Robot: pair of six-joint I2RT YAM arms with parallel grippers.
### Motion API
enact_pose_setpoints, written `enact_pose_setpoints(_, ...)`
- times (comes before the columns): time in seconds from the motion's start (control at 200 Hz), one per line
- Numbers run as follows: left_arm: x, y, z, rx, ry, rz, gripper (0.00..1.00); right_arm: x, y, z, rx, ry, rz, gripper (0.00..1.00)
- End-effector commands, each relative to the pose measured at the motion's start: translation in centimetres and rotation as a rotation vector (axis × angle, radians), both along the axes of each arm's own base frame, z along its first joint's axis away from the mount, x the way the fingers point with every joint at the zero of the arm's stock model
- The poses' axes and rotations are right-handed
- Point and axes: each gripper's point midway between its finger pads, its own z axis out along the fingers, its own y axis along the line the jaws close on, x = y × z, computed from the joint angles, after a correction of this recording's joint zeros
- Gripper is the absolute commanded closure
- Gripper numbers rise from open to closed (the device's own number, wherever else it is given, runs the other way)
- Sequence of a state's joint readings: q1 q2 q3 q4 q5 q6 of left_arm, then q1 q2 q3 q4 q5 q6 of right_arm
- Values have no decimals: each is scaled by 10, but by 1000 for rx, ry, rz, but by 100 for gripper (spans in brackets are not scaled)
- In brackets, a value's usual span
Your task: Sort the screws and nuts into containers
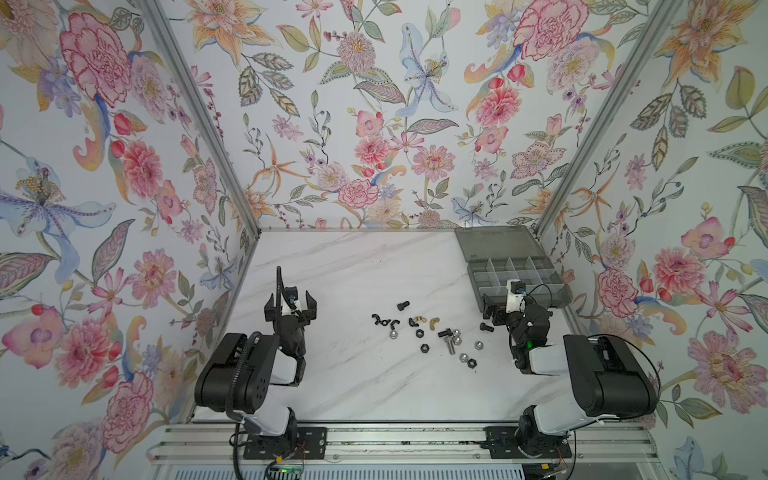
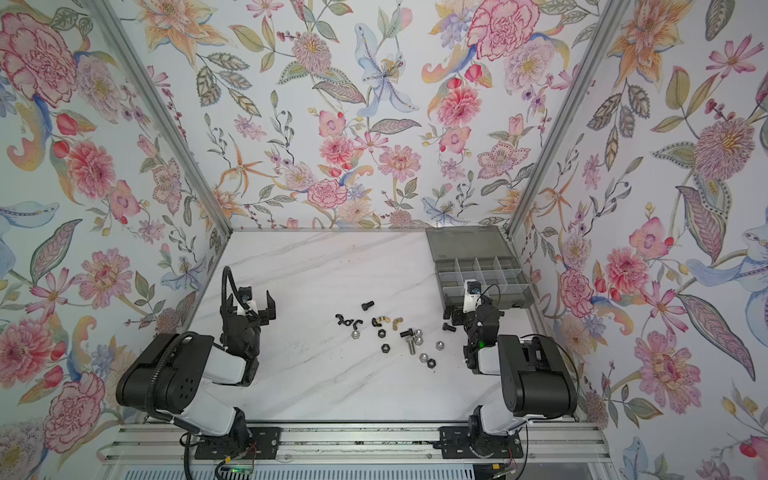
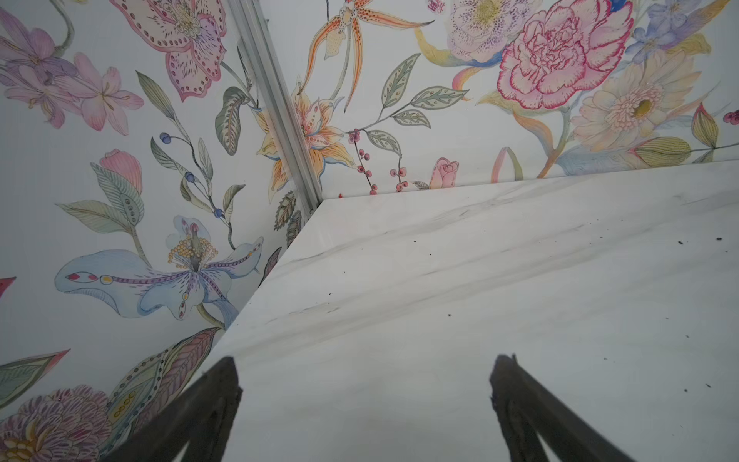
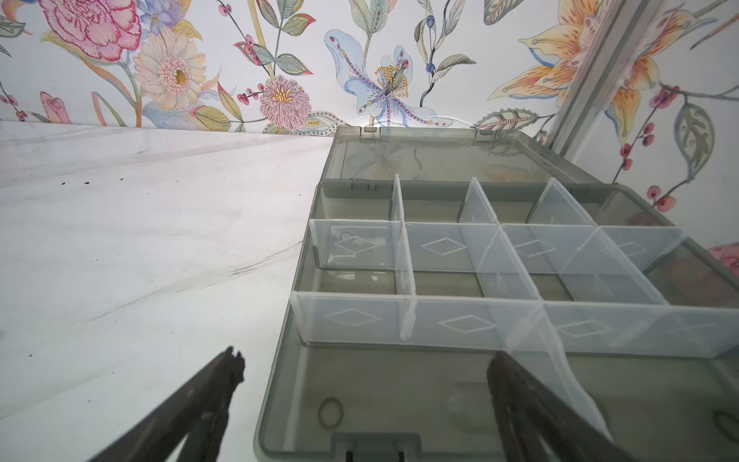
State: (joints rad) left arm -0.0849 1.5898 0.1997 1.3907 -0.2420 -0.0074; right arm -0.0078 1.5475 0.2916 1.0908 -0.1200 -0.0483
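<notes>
The screws and nuts lie scattered mid-table in both top views: black screws (image 1: pixel 403 306), a silver screw (image 1: pixel 450 345), black winged nuts (image 1: pixel 384 321), a brass winged nut (image 1: pixel 434 322), silver nuts (image 1: pixel 456 336) and black hex nuts (image 1: pixel 424 348). The smoky-grey box of containers (image 1: pixel 519 274) stands at the back right, its cells looking empty in the right wrist view (image 4: pixel 440 320). My right gripper (image 4: pixel 366 368) is open, straddling the box's near left corner (image 1: pixel 500 309). My left gripper (image 1: pixel 291 305) is open over bare table (image 3: pixel 366 368), left of the pile.
The box's flat lid (image 1: pixel 494 245) lies open against the back wall. Floral walls close in the white marble table (image 1: pixel 353 386) on three sides, with aluminium posts (image 1: pixel 582 137) at the back corners. A metal rail (image 1: pixel 395 446) carrying both arm bases runs along the front.
</notes>
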Motion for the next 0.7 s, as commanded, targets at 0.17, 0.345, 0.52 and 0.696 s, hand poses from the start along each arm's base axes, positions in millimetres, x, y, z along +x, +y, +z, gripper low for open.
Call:
enact_pose_setpoints(0.17,3,1,11,-9,-36,0,1,0,0,5,-6,-24,-3,1)
enact_pose_setpoints(0.345,4,-2,10,-4,-32,-16,1,0,0,5,-6,-24,-3,1)
enact_pose_setpoints(0.52,4,-2,11,-3,-33,-18,1,0,0,4,-5,-22,-4,1)
enact_pose_setpoints(0.696,4,-3,10,-3,-32,-20,1,0,0,5,-4,-23,-3,1)
